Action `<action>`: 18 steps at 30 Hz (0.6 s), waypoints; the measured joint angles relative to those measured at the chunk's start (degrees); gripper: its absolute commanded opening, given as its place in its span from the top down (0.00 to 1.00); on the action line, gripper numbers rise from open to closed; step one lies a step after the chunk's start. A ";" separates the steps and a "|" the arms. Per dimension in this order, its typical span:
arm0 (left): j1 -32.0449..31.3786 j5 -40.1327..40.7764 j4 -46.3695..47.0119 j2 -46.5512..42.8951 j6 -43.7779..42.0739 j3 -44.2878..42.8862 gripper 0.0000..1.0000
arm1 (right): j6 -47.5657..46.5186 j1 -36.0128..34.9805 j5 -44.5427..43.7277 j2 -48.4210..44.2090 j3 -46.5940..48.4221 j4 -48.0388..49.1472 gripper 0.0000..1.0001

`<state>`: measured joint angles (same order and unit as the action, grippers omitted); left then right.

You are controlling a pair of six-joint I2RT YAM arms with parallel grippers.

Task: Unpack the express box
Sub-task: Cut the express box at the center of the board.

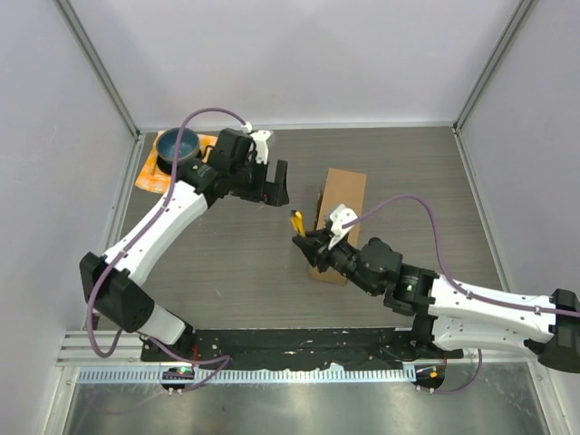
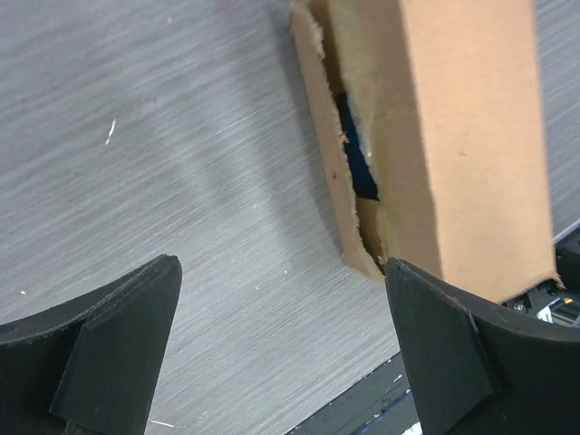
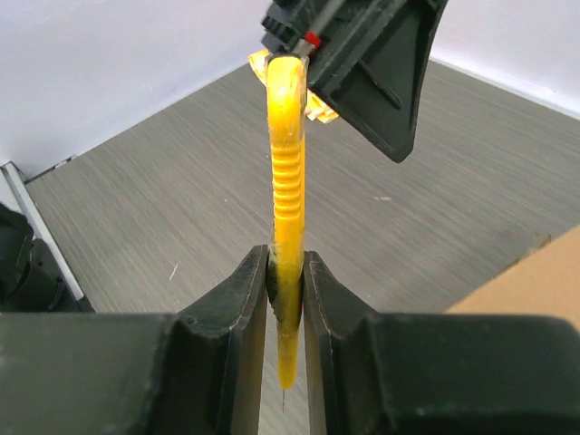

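Observation:
The express box (image 1: 343,195), a brown carton, lies mid-table. In the left wrist view the box (image 2: 453,136) shows a torn side seam with a dark gap. My left gripper (image 1: 272,186) hangs open just left of the box with nothing between its fingers (image 2: 281,267). My right gripper (image 1: 308,243) is shut on a yellow cutter (image 1: 296,222) at the box's near left corner. The yellow cutter (image 3: 287,181) stands upright between the right gripper (image 3: 287,258) pads, its top close to the left gripper (image 3: 381,63). A box corner (image 3: 535,281) shows at the right.
A blue bowl (image 1: 177,145) sits on an orange cloth (image 1: 149,172) at the back left, behind the left arm. White walls close in the table on three sides. A black rail (image 1: 299,344) runs along the near edge.

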<state>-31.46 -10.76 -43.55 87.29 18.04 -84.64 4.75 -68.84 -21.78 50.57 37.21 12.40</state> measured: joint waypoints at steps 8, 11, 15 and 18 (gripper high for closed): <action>-4.26 -2.16 -3.50 -6.56 -5.86 -2.58 0.00 | 1.77 6.95 6.67 6.16 6.80 1.31 0.99; -8.07 -1.95 -5.20 -7.82 -8.44 -2.58 0.00 | 2.43 7.28 8.87 6.16 7.58 2.21 0.99; -9.64 0.63 -6.75 -9.11 -11.15 -2.58 0.00 | 3.04 7.41 12.87 7.32 8.66 1.57 0.99; -10.14 3.13 -8.83 -9.68 -13.60 -2.58 0.00 | 3.19 7.87 16.24 9.27 10.97 -1.44 0.99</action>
<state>-41.60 -7.64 -52.38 77.60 4.45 -87.22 7.94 -60.97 -5.54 59.83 48.18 10.96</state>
